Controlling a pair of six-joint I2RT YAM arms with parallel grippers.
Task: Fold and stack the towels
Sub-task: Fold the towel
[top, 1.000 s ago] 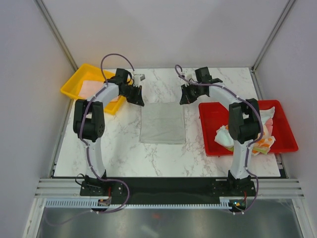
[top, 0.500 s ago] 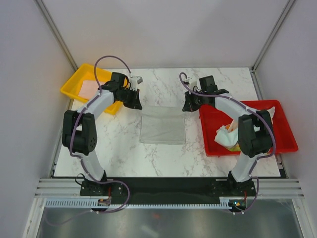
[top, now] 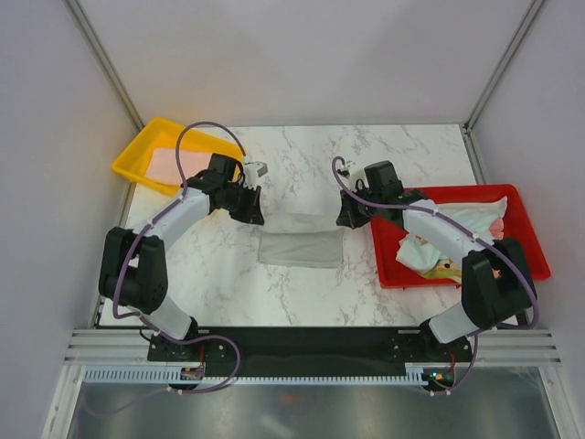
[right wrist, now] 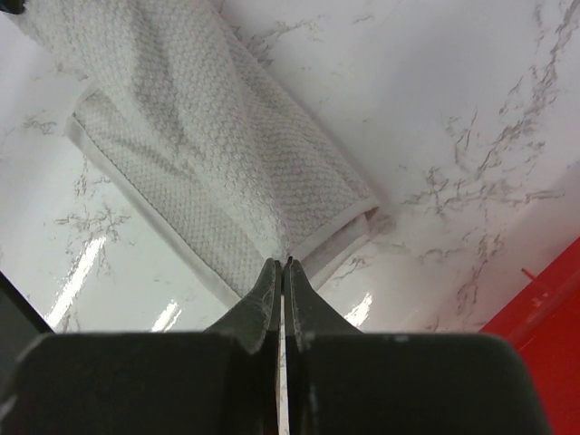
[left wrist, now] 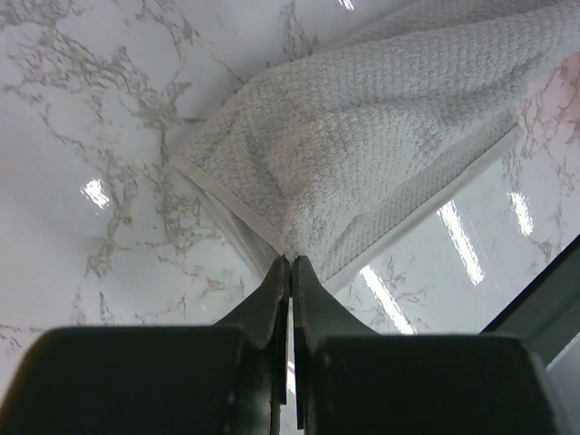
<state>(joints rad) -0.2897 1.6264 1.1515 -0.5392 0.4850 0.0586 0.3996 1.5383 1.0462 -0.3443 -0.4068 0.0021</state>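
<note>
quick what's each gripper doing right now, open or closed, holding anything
left gripper: closed, pinching a corner of the grey towel
right gripper: closed, pinching another corner of the same grey towel

Arms (top: 178, 212) white, black joints, purple cables (top: 208, 124).

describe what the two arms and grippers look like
The left arm and right arm have white links, bulky black joints and black bases, with a purple cable looping along each. The left gripper and right gripper are black with slim, tapered fingers.
</note>
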